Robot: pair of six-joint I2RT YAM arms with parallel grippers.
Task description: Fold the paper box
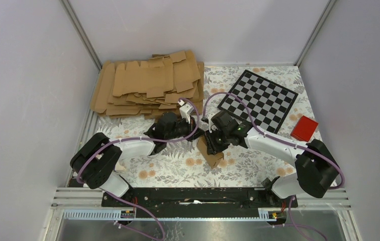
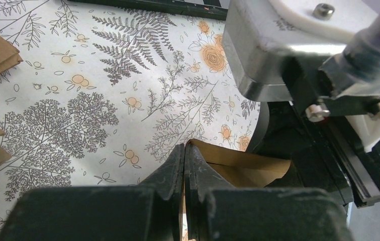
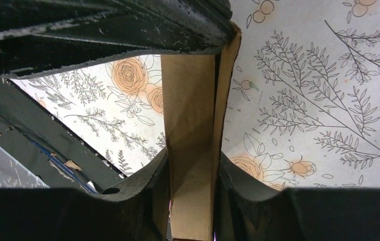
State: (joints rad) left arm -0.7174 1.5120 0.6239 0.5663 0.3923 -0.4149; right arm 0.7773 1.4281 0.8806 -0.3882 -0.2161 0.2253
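Paper box (image 3: 190, 125) stands partly formed on the table (image 1: 168, 168), caught between the fingers of the right gripper (image 3: 192, 165). That gripper is clamped across a narrow brown panel, and a second panel turns away at a crease on its right-hand side. Seen from above, the box sits directly under the right gripper and just in front of the left one, with a brown corner poking out on the near side.

The left gripper (image 2: 184, 150) has its jaws pressed together. Their tips sit against the edge of a cardboard flap that lies just to their right. Whether a thin edge of that flap is pinched between them cannot be told.

The step in hand looks like closing a flap or side wall. One arm steadies the body while the other works the loose cardboard.

The next move probably calls for the left gripper to push or draw that flap over along its crease. The right grip needs to hold firm so the light box neither twists nor slides on the table.
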